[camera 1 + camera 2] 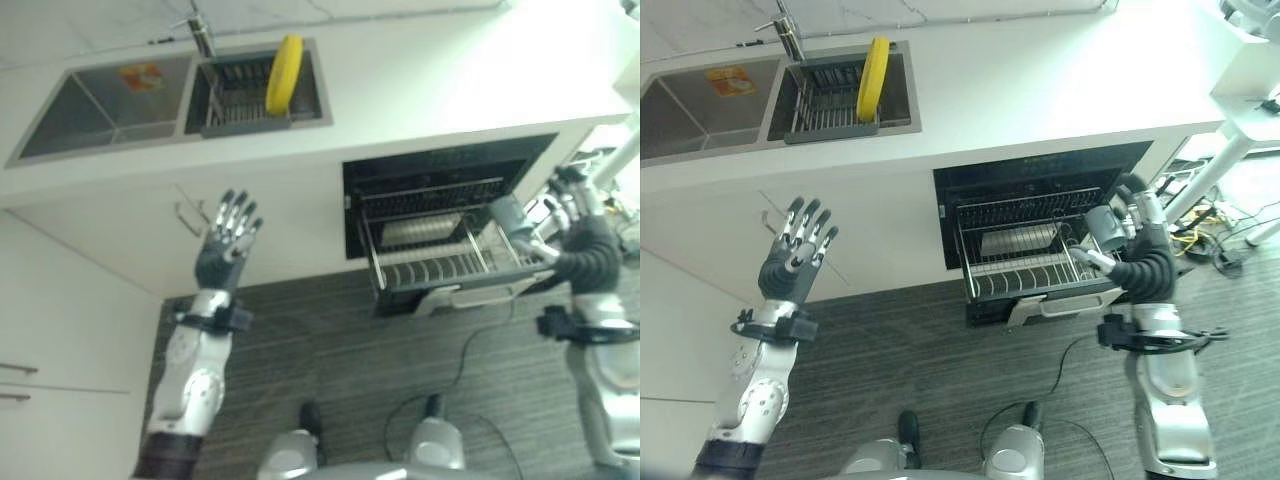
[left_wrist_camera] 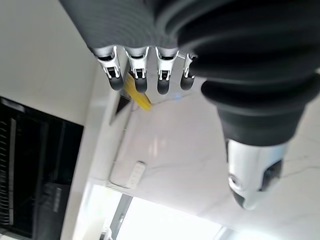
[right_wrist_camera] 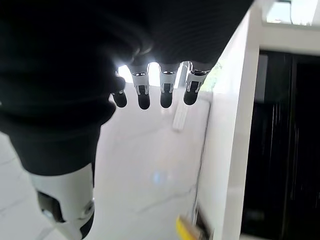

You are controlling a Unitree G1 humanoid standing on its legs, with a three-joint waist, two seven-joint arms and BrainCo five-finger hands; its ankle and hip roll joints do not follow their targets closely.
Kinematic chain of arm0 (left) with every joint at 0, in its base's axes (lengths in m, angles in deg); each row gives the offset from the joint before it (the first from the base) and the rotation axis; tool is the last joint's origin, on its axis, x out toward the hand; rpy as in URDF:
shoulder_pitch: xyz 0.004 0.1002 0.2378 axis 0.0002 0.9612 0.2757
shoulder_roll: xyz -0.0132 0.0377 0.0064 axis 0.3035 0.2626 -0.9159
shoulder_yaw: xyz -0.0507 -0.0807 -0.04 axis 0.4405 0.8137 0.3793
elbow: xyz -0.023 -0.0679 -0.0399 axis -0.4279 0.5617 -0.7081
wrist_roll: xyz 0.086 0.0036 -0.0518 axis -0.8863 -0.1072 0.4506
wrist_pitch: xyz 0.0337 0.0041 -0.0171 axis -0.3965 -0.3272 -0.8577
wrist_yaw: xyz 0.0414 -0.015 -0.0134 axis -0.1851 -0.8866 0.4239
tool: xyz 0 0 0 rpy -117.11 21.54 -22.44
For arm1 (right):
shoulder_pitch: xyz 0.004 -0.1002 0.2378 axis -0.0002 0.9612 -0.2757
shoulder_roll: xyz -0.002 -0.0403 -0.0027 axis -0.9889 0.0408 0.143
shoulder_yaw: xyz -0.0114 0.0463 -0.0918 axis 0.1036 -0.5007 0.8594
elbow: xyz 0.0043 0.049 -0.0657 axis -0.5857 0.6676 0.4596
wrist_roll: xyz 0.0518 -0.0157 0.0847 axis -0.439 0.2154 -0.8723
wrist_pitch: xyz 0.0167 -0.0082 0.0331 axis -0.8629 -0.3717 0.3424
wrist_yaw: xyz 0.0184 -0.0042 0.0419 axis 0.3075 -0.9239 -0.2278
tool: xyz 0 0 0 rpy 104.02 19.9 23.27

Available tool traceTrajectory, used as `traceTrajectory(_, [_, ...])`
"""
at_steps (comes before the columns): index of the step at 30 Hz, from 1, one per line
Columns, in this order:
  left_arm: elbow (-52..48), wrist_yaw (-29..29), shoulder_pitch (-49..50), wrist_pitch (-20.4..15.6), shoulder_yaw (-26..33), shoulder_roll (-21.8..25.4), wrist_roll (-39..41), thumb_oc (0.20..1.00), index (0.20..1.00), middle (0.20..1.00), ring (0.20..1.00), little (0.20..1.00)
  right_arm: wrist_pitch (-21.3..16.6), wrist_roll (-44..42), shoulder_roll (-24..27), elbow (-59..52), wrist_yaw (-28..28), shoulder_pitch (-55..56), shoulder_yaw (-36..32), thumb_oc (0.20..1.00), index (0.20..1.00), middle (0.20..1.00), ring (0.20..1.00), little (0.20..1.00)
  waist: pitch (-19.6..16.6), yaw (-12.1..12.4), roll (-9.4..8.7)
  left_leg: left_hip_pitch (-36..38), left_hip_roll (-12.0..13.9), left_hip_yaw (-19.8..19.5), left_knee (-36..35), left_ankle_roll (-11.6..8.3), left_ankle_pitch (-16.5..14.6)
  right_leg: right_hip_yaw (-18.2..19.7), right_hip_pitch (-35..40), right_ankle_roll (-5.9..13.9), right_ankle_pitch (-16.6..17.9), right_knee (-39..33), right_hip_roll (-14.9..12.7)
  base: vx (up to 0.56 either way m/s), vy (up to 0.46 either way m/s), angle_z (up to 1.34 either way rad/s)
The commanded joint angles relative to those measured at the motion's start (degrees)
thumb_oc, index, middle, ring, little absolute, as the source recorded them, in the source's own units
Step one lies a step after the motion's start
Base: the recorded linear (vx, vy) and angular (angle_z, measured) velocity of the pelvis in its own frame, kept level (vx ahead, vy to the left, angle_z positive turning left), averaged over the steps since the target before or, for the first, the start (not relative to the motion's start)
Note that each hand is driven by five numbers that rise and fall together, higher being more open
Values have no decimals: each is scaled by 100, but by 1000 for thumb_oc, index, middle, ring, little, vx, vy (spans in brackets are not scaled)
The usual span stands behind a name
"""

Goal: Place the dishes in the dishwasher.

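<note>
Plate (image 1: 284, 74) upright in sink rack (image 1: 232, 112).

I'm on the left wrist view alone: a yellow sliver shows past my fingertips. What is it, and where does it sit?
Observer: It's a yellow plate standing on edge in a dish rack in the right basin of the sink.
Operator: I see a dark opening off to one side. Is the dishwasher ready?
Observer: The dishwasher is open, and its wire rack is pulled out over the floor.
Operator: Where's the right hand?
Observer: The right hand is at the right end of that wire rack, fingers straight.
</note>
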Motion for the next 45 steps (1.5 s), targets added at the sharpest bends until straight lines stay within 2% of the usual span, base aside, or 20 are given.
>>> traceTrajectory(1, [-596, 136, -240, -55, 220, 206, 57, 1000, 1000, 1000, 1000, 1000, -466, 84, 472, 224, -397, -450, -236, 1000, 1000, 1000, 1000, 1000, -312, -13, 179, 96, 356, -596, -362, -395, -222, 534, 463, 311, -1626, 212, 745, 44, 232, -32])
traceTrajectory(2, [-560, 154, -327, -73, 102, 203, 19, 1000, 1000, 1000, 1000, 1000, -509, 29, 545, 213, -490, -337, -336, 1000, 1000, 1000, 1000, 1000, -328, -126, 147, 60, 222, -735, -362, -309, -214, 821, 402, 123, -1844, 273, 1271, 48, 185, 30])
traceTrajectory(4, [-500, 99, -409, -261, -48, 169, -122, 1000, 1000, 1000, 1000, 1000, -615, -46, 581, 241, -526, -254, -408, 1000, 1000, 1000, 1000, 1000, -338, -154, 97, 49, 68, -771, -362, -266, -216, 699, 466, -42, -1965, 83, 1555, 51, 78, 98])
traceTrajectory(5, [-493, 84, -415, -318, -72, 160, -146, 1000, 1000, 1000, 1000, 1000, -644, -87, 599, 269, -539, -261, -410, 1000, 1000, 1000, 1000, 1000, -333, -144, 88, 58, 38, -747, -362, -265, -217, 648, 523, -81, -1983, -12, 1600, 65, -17, 88])
traceTrajectory(8, [-485, 127, -466, -295, -123, 110, -16, 1000, 1000, 1000, 1000, 1000, -619, -56, 649, 297, -626, -256, -427, 1000, 1000, 1000, 1000, 1000, -372, -198, 72, 101, -68, -772, -362, -225, -235, 945, 725, -155, -1905, -457, 1707, 71, -64, 11])
traceTrajectory(10, [-491, 140, -465, -263, -162, 51, -57, 1000, 1000, 1000, 1000, 1000, -569, 49, 631, 295, -661, -327, -353, 1000, 1000, 1000, 1000, 1000, -411, -138, 60, 151, -77, -700, -362, -243, -263, 726, 860, -128, -1791, -700, 1630, 45, -93, 5])
traceTrajectory(14, [-534, -12, -499, -313, -209, 18, -30, 1000, 1000, 1000, 1000, 1000, -446, 86, 611, 347, -681, -535, -227, 1000, 1000, 1000, 1000, 1000, -496, -113, 93, 266, -26, -488, -362, -299, -318, 631, 1052, -104, -1618, -1101, 1587, 46, -125, -4])
traceTrajectory(19, [-628, -37, -318, -323, -81, -13, 240, 1000, 1000, 1000, 1000, 1000, -303, -37, 590, 260, -655, -409, -284, 1000, 1000, 1000, 1000, 1000, -592, -130, 152, 337, 48, -287, -280, -366, -330, 561, 1126, -177, -1660, -1190, 1633, 57, -178, -6])
traceTrajectory(20, [-637, -28, -288, -350, -58, -25, 229, 1000, 1000, 1000, 1000, 1000, -274, -33, 594, 239, -624, -412, -294, 1000, 1000, 1000, 1000, 1000, -559, -140, 149, 268, 64, -199, -13, -404, -372, 560, 1137, -225, -1668, -1188, 1629, 20, -257, 0])
traceTrajectory(22, [-652, -4, -312, -307, -76, -32, 294, 1000, 1000, 1000, 1000, 1000, -186, 11, 729, 228, -639, -483, -340, 1000, 1000, 1000, 1000, 1000, -417, -156, 39, -237, 94, -5, 1175, -461, -638, 530, 1136, -323, -1616, -1160, 1474, -25, -194, 0])
traceTrajectory(23, [-702, 15, -351, -284, -124, -54, 316, 1000, 1000, 1000, 1000, 1000, -165, 3, 840, 265, -674, -565, -374, 1000, 1000, 1000, 1000, 1000, -266, -158, -6, -751, 173, 56, 2177, -579, -553, 512, 1142, -412, -1583, -1131, 1385, -13, -100, 7])
traceTrajectory(24, [-728, 54, -340, -282, -158, -68, 285, 1000, 1000, 1000, 1000, 1000, -160, 32, 865, 278, -687, -583, -400, 1000, 1000, 1000, 1000, 1000, -204, -187, 23, -974, 341, 64, 2474, -683, -403, 488, 1152, -439, -1555, -1147, 1390, 25, -33, 13])
traceTrajectory(26, [-761, 160, -268, -295, -258, -53, 279, 1000, 1000, 1000, 1000, 1000, -108, -8, 902, 294, -699, -590, -478, 1000, 1000, 1000, 1000, 1000, -148, -309, 133, -953, 716, 252, 1935, -747, -242, 448, 1188, -390, -1562, -1149, 1402, 110, 195, 24])
traceTrajectory(27, [-763, 228, -213, -325, -276, -41, 307, 1000, 1000, 1000, 1000, 1000, -106, -37, 922, 289, -650, -548, -509, 1000, 1000, 1000, 1000, 1000, -162, -331, 206, -788, 764, 280, 1174, -727, -143, 488, 1218, -314, -1594, -1140, 1390, 179, 332, 32])
traceTrajectory(29, [-784, 268, -97, -409, -270, -13, 325, 1000, 1000, 1000, 1000, 1000, -199, -64, 952, 251, -561, -379, -554, 1000, 1000, 1000, 1000, 1000, -210, -305, 335, -579, 829, 79, 125, -847, 347, 652, 1333, -246, -1698, -1184, 1467, 223, 339, -4])
traceTrajectory(30, [-787, 250, -39, -505, -285, -18, 437, 1000, 1000, 1000, 1000, 1000, -264, -72, 973, 233, -496, -318, -559, 1000, 1000, 1000, 1000, 1000, -233, -247, 408, -593, 932, -281, -286, -982, 644, 896, 1467, -244, -1831, -1231, 1557, 239, 318, -32])
traceTrajectory(32, [-703, 281, -28, -574, -293, -72, 528, 1000, 1000, 1000, 1000, 1000, -293, -70, 1032, 282, -412, -361, -585, 1000, 1000, 1000, 1000, 1000, -261, -230, 434, -626, 962, -355, -314, -1006, 630, 1042, 1596, -233, -1975, -1248, 1560, 220, 327, -51])
traceTrajectory(36, [-612, 349, -77, -516, -277, -63, 547, 1000, 1000, 1000, 1000, 1000, -260, -170, 1034, 127, -361, -224, -730, 1000, 1000, 1000, 1000, 1000, -403, -257, 423, -542, 979, -85, -362, -982, 561, 890, 1756, -42, -2056, -1248, 1354, 160, 255, -47])
traceTrajectory(40, [-652, 422, -402, -211, -178, 62, 440, 1000, 1000, 1000, 1000, 1000, -340, -140, 826, -101, -603, -59, -858, 1000, 1000, 1000, 1000, 1000, -523, -133, 198, -429, 673, -63, -362, -795, 305, 577, 1786, 368, -1816, -1196, 839, 200, 320, 5])
traceTrajectory(45, [-699, 364, -619, 28, -126, 147, 223, 1000, 1000, 1000, 1000, 1000, -321, 40, 636, -57, -748, -261, -725, 1000, 1000, 1000, 1000, 1000, -536, 71, 76, -485, 384, -128, -268, -510, 192, 414, 1679, 385, -1850, -661, 541, 110, 205, 43])
